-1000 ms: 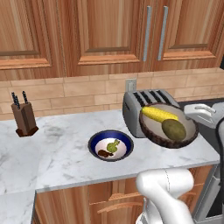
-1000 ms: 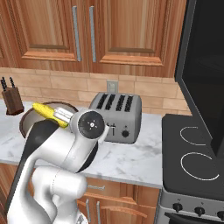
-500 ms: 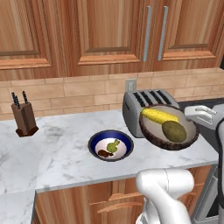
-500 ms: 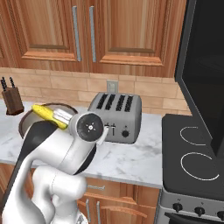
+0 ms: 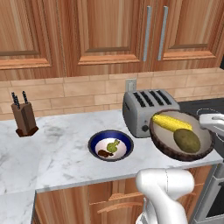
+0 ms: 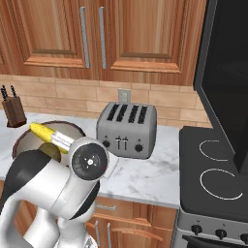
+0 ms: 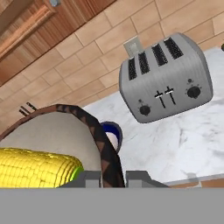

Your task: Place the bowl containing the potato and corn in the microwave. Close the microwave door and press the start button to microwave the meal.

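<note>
Compared with one second ago, the bowl point(image 5: 181, 141) sits a little lower and closer to the base cameras; the things on the worktop point(image 5: 57, 153) have kept their places. It is off the worktop, in the air in front of the toaster point(image 5: 146, 110), near the right end of the worktop by its front edge, and it is tilted, the inside turned toward the left base camera. In the bowl, the corn point(image 5: 171, 122) lies along the upper side and the potato point(image 5: 187, 140) is just below it, toward the lower rim.

In the hand view the gripper point(image 7: 113, 179) has one finger on each side of the bowl's dark rim, so the jaws are narrow and pinch the rim. The yellow corn lies left of that rim.

On the worktop, a blue-rimmed bowl point(image 5: 110, 146) with small green and brown bits stands near the front edge, left of the toaster. A knife block point(image 5: 24, 118) stands far to the left, near the back wall. In the right base view a black stove point(image 6: 214, 180) adjoins the worktop's right end.
</note>
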Robot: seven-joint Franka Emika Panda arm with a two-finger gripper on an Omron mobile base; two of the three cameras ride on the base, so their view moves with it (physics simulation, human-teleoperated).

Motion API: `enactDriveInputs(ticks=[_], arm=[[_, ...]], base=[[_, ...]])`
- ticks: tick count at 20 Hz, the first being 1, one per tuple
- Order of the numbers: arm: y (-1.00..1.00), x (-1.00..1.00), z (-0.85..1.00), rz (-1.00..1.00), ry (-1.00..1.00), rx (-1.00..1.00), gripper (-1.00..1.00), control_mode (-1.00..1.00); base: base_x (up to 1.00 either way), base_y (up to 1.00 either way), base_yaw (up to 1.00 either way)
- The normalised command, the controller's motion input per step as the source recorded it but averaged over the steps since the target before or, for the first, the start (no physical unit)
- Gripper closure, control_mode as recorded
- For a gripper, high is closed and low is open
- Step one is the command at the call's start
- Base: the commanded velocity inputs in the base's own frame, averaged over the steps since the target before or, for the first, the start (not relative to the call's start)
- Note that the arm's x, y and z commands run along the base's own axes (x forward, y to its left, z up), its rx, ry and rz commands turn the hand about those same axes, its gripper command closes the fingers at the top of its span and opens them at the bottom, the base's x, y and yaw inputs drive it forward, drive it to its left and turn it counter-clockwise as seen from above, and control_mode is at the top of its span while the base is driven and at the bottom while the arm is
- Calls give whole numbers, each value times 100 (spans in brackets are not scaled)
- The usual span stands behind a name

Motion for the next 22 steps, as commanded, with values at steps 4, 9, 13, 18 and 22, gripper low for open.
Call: enactDriveInputs(ticks=[4, 9, 13, 18, 22], arm=[[0, 30, 0, -4, 4, 0, 100, -100], [0, 2, 0, 0, 0, 0, 100, -100], [0, 0, 0, 0, 0, 0, 100, 100], [0, 0, 0, 0, 0, 0, 100, 100], [0, 0, 0, 0, 0, 0, 100, 100]], base=[[0, 0, 0], [0, 0, 0], [-2, 0, 0], [-74, 0, -2], [-100, -5, -9]])
